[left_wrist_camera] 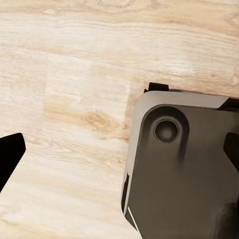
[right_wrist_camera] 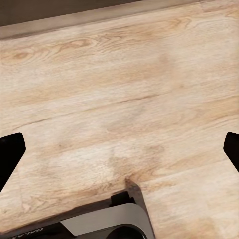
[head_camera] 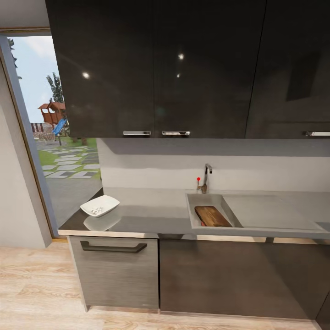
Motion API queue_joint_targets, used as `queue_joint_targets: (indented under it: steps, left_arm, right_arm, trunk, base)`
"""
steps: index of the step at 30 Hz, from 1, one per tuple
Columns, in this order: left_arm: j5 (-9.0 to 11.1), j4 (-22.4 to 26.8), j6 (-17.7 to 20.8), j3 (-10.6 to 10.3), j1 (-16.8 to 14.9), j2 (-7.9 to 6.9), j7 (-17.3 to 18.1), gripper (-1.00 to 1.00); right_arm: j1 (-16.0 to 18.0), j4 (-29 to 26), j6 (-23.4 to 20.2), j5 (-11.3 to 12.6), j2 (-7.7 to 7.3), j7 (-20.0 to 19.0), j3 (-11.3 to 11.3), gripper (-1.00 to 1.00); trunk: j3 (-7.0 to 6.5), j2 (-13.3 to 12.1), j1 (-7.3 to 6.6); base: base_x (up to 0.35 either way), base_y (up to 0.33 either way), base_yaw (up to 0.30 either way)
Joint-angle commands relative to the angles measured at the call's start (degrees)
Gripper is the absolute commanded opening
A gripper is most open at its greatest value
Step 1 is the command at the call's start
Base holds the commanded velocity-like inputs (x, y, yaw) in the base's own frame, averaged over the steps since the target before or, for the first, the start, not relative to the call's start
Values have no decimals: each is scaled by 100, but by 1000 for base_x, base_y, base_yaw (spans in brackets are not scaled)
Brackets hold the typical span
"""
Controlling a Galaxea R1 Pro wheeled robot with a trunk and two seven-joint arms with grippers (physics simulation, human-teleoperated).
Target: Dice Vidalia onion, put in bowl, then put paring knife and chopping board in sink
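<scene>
the left gripper (left_wrist_camera: 119,149) points down at the pale wooden floor (left_wrist_camera: 69,99), its dark fingertips (left_wrist_camera: 10,154) set wide apart at the edges of the left wrist view with nothing between them; under it lies a corner of the robot's grey base (left_wrist_camera: 179,179). the right gripper (right_wrist_camera: 119,152) likewise hangs over the floor, fingers spread wide and empty, with the base edge just showing.

in the head view, the countertop (head_camera: 151,213) runs under dark wall cabinets (head_camera: 156,68). the sink (head_camera: 208,201) is set into it, the tap (head_camera: 207,176) with its red knob behind the basin. the chopping board (head_camera: 211,216) lies tilted inside the basin, and a small red bit of the paring knife (head_camera: 202,224) shows beside the board's near corner. the bowl (head_camera: 100,205) sits near the counter's left end, well apart from the sink, holding small pale pieces of diced onion (head_camera: 96,210). a doorway (head_camera: 50,137) to the left opens on a garden.
</scene>
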State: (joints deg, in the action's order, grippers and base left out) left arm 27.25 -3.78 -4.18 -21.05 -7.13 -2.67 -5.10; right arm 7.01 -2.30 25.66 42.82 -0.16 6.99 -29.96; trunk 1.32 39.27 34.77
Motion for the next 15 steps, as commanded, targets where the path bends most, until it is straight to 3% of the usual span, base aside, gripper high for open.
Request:
queue_joint_targets:
  steps: [1, 15]
  left_arm:
    - [43, -18, -30, -48, -8, 3, 1, 100]
    - [43, -19, -30, -48, -8, 3, 1, 100]
  right_arm:
    - [2, -8, 1, 15, -1, 39, -51, 100]
    - [2, -8, 1, 13, -1, 39, -48, 100]
  trunk:
    - [11, 9, 2]
    - [11, 9, 2]
  base:
    - [0, 0, 0]
    - [0, 0, 0]
